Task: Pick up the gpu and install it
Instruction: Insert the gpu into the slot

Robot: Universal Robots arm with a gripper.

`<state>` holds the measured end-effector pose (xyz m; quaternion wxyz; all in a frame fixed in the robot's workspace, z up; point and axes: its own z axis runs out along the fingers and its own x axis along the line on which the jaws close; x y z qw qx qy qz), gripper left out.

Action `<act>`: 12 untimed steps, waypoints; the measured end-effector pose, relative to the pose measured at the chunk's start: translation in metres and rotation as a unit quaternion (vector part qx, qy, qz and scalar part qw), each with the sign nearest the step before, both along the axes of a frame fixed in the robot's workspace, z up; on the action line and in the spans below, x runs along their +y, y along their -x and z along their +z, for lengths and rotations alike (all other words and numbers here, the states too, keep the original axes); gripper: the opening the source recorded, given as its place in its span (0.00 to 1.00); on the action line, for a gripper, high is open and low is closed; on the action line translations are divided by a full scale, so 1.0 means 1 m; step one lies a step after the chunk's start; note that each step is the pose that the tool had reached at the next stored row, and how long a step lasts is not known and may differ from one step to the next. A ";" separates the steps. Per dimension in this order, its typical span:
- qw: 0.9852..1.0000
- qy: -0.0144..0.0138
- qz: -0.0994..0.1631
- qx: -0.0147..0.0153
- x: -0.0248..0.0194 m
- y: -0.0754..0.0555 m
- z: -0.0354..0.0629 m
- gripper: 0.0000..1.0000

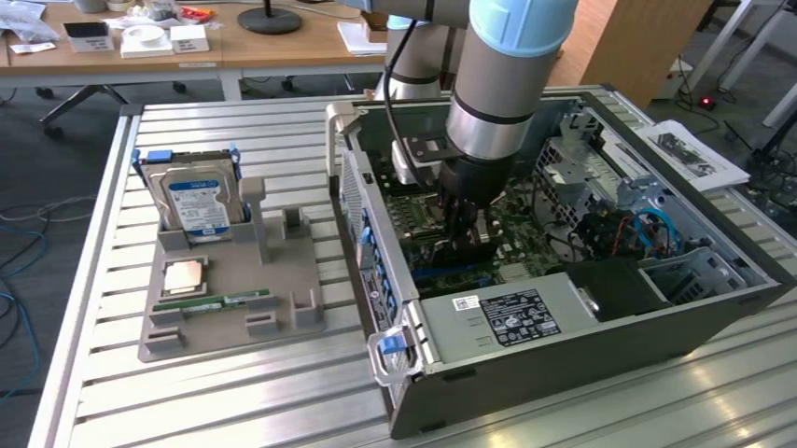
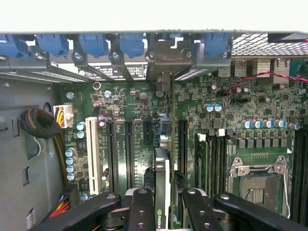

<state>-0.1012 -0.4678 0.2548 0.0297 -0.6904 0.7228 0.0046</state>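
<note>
A: Down at the bottom centre of the wrist frame, we see the black two-fingered gripper [image 2: 162,211] pinching the gpu [image 2: 162,192], a thin black card seen edge-on with a small green logo on its lower edge.

B: Agreed. We read the fingers as pressed onto the card from either side, not spread. One black finger [image 2: 140,211] sits on one face, its partner on the other.

A: Where does the card lie relative to the green motherboard [image 2: 144,139]?

B: We see its long axis running up the frame, parallel to the long black expansion slots [image 2: 129,154], and it hangs between two of them. Whether its edge has met a slot, we cannot tell.

A: In the exterior view, at centre frame, the gripper [image 1: 464,229] reaches down into the open grey computer case [image 1: 598,327], with the card upright beneath it.

B: And on the exterior view's left, the grey holder tray [image 1: 230,327] carries the silver hard drive with a blue label [image 1: 197,203], well apart from the case.
</note>
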 end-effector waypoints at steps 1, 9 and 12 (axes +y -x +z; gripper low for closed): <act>1.000 0.000 0.000 0.000 0.0000 0.000 0.0000 0.27; 1.000 0.000 0.001 0.000 0.0001 0.000 0.0014 0.27; 1.000 0.000 0.001 0.000 0.0000 0.000 0.0021 0.27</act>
